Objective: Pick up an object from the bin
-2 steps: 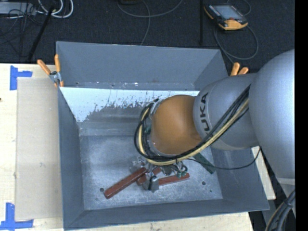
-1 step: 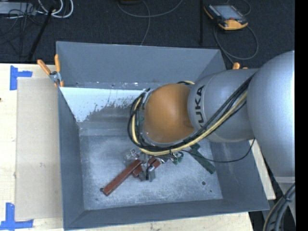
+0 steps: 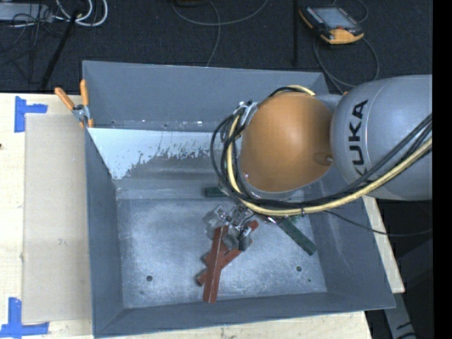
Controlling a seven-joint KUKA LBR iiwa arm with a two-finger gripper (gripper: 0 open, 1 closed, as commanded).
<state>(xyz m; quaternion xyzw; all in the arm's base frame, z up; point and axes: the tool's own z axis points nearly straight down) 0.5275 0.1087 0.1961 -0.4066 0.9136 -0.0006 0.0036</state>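
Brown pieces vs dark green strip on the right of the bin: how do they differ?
Colour: the brown pieces are reddish-brown; the green strip is dark green.
Shape: the brown pieces are straight bars crossing each other; the green strip is straight.
Place: the brown pieces lie in the middle of the bin, upper ends at the tool; the green strip lies further right, partly under the arm.
All are long, slim and lie flat.

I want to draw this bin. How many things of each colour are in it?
Red-brown: 2, long straight bars crossing each other
Dark green: 2, a flat strip and a small bit at the back
Total: 4 showing; the arm covers part of the floor.
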